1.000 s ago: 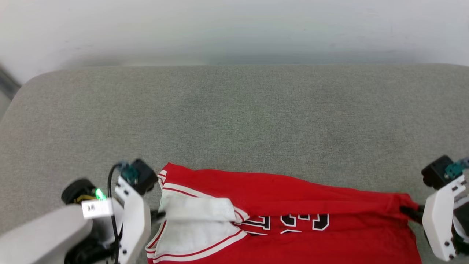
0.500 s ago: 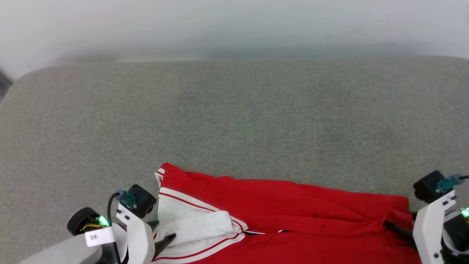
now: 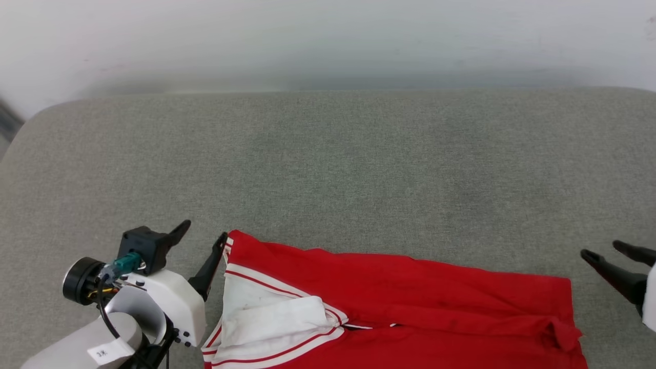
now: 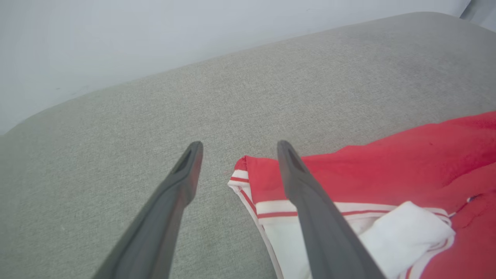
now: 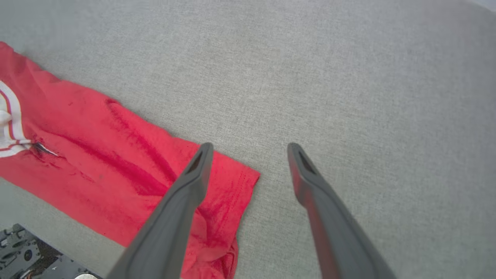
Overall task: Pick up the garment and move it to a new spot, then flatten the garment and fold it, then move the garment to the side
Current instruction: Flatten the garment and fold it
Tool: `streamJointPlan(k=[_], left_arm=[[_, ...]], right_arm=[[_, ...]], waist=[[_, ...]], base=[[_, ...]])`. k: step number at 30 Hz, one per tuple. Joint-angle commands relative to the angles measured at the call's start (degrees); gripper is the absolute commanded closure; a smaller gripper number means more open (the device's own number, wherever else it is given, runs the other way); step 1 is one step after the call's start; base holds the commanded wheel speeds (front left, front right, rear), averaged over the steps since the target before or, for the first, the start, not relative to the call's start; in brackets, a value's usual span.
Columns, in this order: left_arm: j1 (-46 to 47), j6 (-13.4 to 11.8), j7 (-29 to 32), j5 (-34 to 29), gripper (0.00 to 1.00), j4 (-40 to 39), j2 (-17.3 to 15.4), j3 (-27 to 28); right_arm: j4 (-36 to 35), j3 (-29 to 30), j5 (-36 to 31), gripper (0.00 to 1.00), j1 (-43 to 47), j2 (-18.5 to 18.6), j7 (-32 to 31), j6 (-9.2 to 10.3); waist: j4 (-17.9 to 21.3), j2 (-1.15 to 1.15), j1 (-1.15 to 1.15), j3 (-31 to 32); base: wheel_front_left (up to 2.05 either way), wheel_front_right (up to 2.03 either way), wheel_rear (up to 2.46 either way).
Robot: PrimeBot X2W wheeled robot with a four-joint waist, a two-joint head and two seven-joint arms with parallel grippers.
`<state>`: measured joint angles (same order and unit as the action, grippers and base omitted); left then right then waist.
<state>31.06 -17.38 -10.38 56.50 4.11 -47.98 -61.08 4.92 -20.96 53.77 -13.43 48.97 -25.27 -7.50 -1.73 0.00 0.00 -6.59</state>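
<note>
Left gripper [image 3: 205, 229] is spread wide, fingers well apart and nothing between them. It sits at the far left corner of the garment [image 3: 410, 287], one finger over bare grey cloth and the other just beside the striped edge. I can't tell whether that finger touches the fabric. Over on the other side, the right gripper [image 3: 600, 248] is spread too and empty. From the head view it is clear of the jersey's right edge. In its own wrist view one finger crosses in front of the red corner, while the other is over plain grey.

The garment lies on the near part of the table [image 3: 328, 164], stretched left to right, mostly red. A white sleeve [image 3: 277, 318] is folded in a lump on its left end, and red-and-white trim [image 3: 256, 274] runs round it. There's a small bunched wrinkle at the right corner. A pale wall [image 3: 328, 41] rises behind the table.
</note>
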Motion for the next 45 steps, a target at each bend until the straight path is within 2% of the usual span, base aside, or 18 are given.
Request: streamJointPlan(k=[1, 8, 14, 18, 19, 24, 31, 32, 33, 34, 40, 45], left_arm=[[-0.7, -1.0, -1.2, -0.5, 0.0, 0.5, 0.4, 0.6], [-3.7, -6.0, -4.8, -3.7, 0.0, 2.4, 4.3, 6.6], [-9.0, -8.0, -4.8, -12.4, 0.0, 1.3, 8.2, 17.2], [-12.5, -7.8, -4.9, -17.9, 0.0, 0.3, 11.5, 23.0], [-14.2, -7.6, -4.9, -20.6, 0.0, -0.1, 13.2, 25.8], [-17.9, -6.2, -4.8, -27.5, 0.0, -1.0, 17.9, 32.0], [-21.9, -1.9, -4.8, -34.4, 0.0, 0.0, 24.4, 39.5], [-22.4, -1.3, -4.8, -35.3, 0.0, 0.2, 25.3, 40.3], [-22.8, -0.7, -4.8, -36.2, 0.0, 0.3, 26.2, 41.1], [-23.2, -0.4, -4.8, -37.3, 0.0, 0.3, 27.0, 41.9], [-26.0, 1.7, -4.8, -42.6, 0.0, -0.5, 30.9, 45.8], [-27.9, 3.8, -4.8, -45.6, 0.0, -1.0, 33.4, 49.8]], right_arm=[[0.8, 1.2, 1.1, 0.0, 1.4, -0.7, -0.5, 0.02], [7.1, 7.2, 6.7, 0.0, 6.4, -3.2, -4.9, 0.02], [9.4, 8.2, 9.8, 0.0, 9.0, -6.7, -8.0, 0.01], [9.7, 7.9, 11.6, 0.0, 10.0, -9.0, -9.8, 0.02], [9.8, 7.2, 12.2, 0.0, 10.4, -9.9, -10.9, 0.02], [9.4, 5.5, 15.3, 0.0, 11.2, -13.3, -14.0, 0.01], [8.9, 2.6, 15.2, 0.0, 10.5, -14.9, -16.6, 0.05], [9.2, 2.5, 15.1, 0.27, 10.2, -15.0, -16.6, 0.05], [9.5, 2.5, 14.8, 0.7, 9.8, -15.0, -16.4, 0.06], [9.7, 2.4, 14.6, 1.0, 9.5, -15.0, -16.3, 0.06], [10.1, 3.5, 14.3, 1.0, 7.3, -13.6, -14.6, 0.06], [10.1, 6.8, 15.4, 1.0, 6.0, -11.1, -12.4, 0.06]], waist=[[-0.2, 0.0, 0.0, -0.2], [-1.3, 0.0, 0.0, -1.2], [-2.2, 0.0, 0.0, -2.1], [-2.9, 0.0, 0.0, -2.9], [-3.3, 0.0, 0.0, -3.3], [-4.3, 0.0, 0.0, -4.4], [-5.1, 0.0, 0.0, -5.4], [-5.2, 0.0, 0.0, -5.4], [-5.3, 0.0, 0.0, -5.4], [-5.3, 0.0, 0.0, -5.3], [-5.3, 0.0, 0.0, -4.0], [-5.0, 0.0, 0.0, -2.7]], base=[[0.0, 0.0, 0.0], [0.0, 0.0, 0.0], [0.0, 0.0, 0.0], [0.0, 0.0, 0.0], [0.0, 0.0, 0.0], [0.0, 0.0, 0.0], [0.0, 0.0, 0.0], [0.0, 0.0, 0.0], [0.0, 0.0, 0.0], [0.0, 0.0, 0.0], [0.0, 0.0, 0.0], [0.0, 0.0, 0.0]])
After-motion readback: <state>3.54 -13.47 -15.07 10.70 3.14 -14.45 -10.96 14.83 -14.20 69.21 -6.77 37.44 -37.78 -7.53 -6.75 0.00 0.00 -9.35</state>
